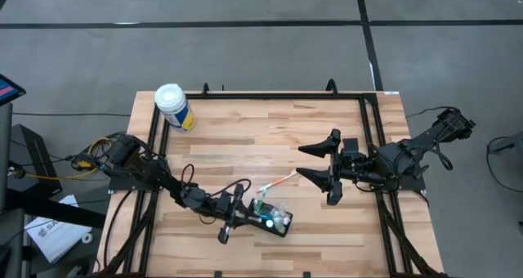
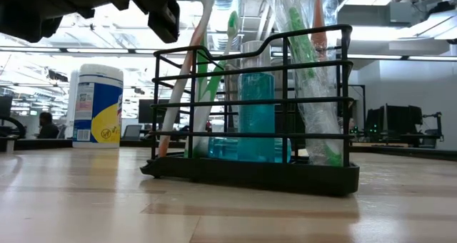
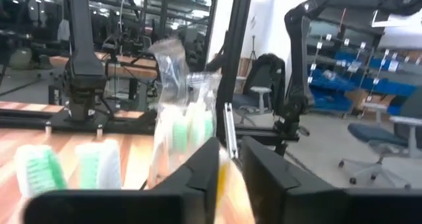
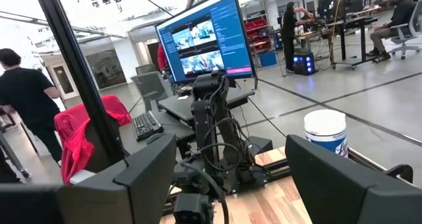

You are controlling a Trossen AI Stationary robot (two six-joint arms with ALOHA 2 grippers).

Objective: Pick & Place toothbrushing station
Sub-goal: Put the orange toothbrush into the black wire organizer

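Both pairs differ: left gripper (image 1: 231, 222) fingers narrowly apart at the toothbrushing station (image 1: 272, 217), right gripper (image 1: 315, 162) fingers spread wide, empty.

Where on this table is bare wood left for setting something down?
Free: the middle strip between the wipes canister and the right pincer, and the near right corner. Crowded: near-centre, where the left pincer sits at the black holder, one toothbrush sticking out toward the right pincer.

White-lidded canister (image 1: 174, 106) on table (image 1: 327, 221)
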